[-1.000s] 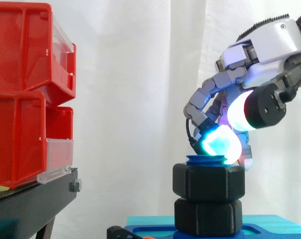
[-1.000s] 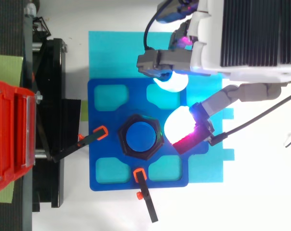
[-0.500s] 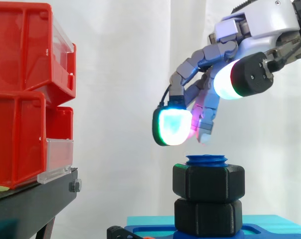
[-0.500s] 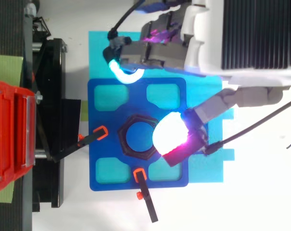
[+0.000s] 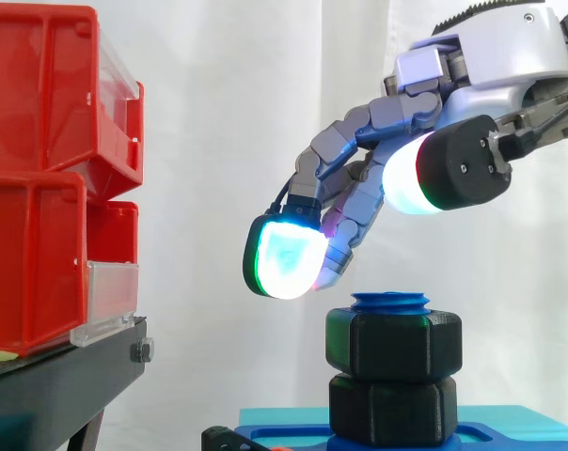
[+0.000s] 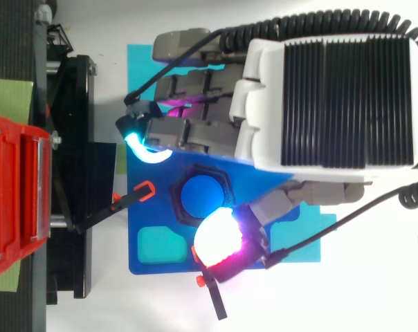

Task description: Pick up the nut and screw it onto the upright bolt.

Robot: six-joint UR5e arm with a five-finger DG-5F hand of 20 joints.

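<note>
One hand (image 5: pixel 481 75) over the work, fingers spread and relaxed, gripping nothing. The cyan-green pad (image 5: pixel 284 258) hangs up and to the left of the bolt top, and the white pad (image 5: pixel 406 174) sits higher on the right; neither touches anything.

One blue bolt (image 5: pixel 387 301) stands upright, and the nut (image 5: pixel 393 343) is already on it, with the bolt's tip poking out above. That makes two black hex pieces stacked: the nut on top and a lower hex (image 5: pixel 392 409) directly under it, touching.

From above, the nut rings the bolt in the middle of one blue plate (image 6: pixel 134 214), which lies on one cyan mat (image 6: pixel 138 76). The hand covers the plate's upper half, and the white pad overlaps the nut's lower right edge.

Two orange-tipped clamps: one (image 6: pixel 145 189) left of the nut, one (image 6: pixel 209 290) below it. Two red bins, upper (image 5: pixel 39 94) and lower (image 5: pixel 30 263), are stacked on the black stand (image 5: pixel 58 385), well apart to the left.
</note>
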